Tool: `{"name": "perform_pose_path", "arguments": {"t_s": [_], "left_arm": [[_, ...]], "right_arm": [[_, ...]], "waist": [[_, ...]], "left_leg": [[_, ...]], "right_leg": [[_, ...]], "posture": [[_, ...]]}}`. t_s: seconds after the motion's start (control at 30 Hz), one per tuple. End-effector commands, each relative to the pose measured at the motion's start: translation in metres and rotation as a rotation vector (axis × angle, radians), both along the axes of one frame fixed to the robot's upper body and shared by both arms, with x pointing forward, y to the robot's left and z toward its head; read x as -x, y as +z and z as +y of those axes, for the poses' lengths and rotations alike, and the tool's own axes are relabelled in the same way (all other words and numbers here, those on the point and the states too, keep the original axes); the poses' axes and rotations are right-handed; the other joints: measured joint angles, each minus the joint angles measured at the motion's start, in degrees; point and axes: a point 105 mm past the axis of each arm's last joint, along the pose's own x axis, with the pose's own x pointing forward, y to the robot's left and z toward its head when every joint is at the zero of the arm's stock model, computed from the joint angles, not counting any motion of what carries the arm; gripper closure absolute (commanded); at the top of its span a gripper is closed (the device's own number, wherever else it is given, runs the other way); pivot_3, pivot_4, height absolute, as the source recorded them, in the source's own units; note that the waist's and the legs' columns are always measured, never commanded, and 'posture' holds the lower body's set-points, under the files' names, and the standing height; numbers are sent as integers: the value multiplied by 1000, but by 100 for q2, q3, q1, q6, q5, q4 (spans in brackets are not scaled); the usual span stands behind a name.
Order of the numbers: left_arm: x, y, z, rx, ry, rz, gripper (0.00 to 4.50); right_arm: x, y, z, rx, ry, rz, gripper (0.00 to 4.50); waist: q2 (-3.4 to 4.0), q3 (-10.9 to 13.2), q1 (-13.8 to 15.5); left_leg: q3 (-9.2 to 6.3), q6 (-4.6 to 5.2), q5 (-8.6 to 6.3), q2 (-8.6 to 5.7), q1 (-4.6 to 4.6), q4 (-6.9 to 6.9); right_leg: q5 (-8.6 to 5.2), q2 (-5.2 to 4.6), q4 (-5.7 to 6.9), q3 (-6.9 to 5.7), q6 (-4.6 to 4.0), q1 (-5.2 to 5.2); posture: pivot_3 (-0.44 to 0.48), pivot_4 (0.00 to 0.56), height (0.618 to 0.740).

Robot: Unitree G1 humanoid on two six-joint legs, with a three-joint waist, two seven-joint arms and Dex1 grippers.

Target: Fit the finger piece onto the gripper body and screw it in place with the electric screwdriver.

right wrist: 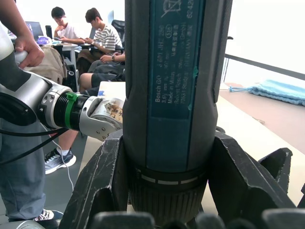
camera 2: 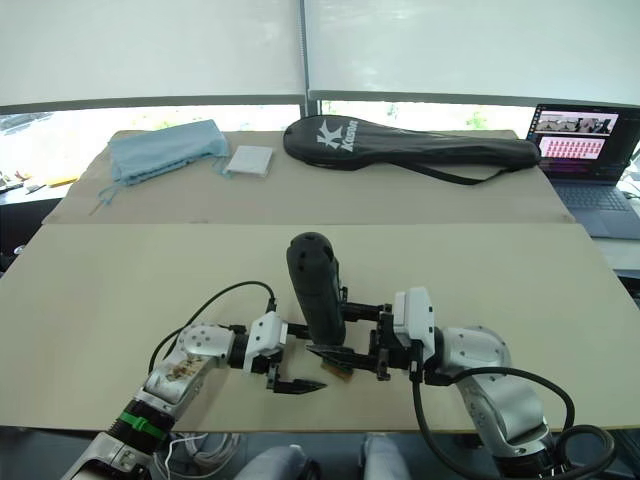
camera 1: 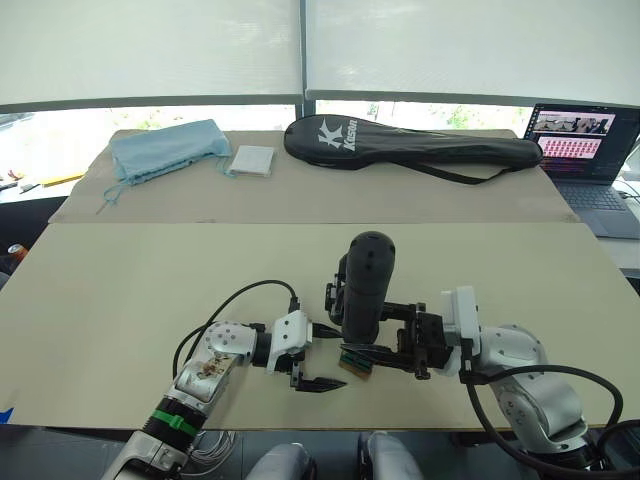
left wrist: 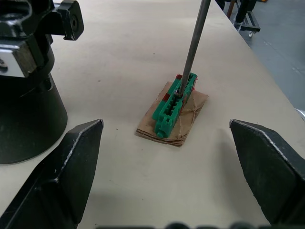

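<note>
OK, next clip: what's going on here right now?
The right gripper holds the electric screwdriver upright over the table. Its thin metal bit rests on a small green block that sits on a brown cardboard scrap. The left gripper is open beside that block, holding nothing.

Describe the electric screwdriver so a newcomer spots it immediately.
Look at the near edge of the tan table, between the two robot arms. The electric screwdriver stands upright in the right gripper: a thick matte-black cylinder, unlike the flat racket bag lying far behind.
</note>
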Motion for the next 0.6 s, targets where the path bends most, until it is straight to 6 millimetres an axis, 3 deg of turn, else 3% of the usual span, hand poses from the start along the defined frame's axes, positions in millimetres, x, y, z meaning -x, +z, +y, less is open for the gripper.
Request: {"name": "perform_pose_path", "arguments": {"t_s": [0.03, 0.6], "left_arm": [[11, -16, -2, -27, -21, 68, 26], [11, -14, -2, -24, -19, 69, 26]], "right_arm": [[3, 9, -1, -19, 8, -56, 2594], [3, 13, -3, -36, 5, -51, 2594]], "waist": [[0, 0, 0], [0, 0, -1]], "left_leg": [[0, 0, 0, 0, 0, 0], [0, 0, 0, 0, 0, 0]], "right_leg": [[0, 0, 0, 0, 0, 0], [0, 0, 0, -1, 0, -1]], "posture": [[0, 150, 740], [0, 150, 740]]}}
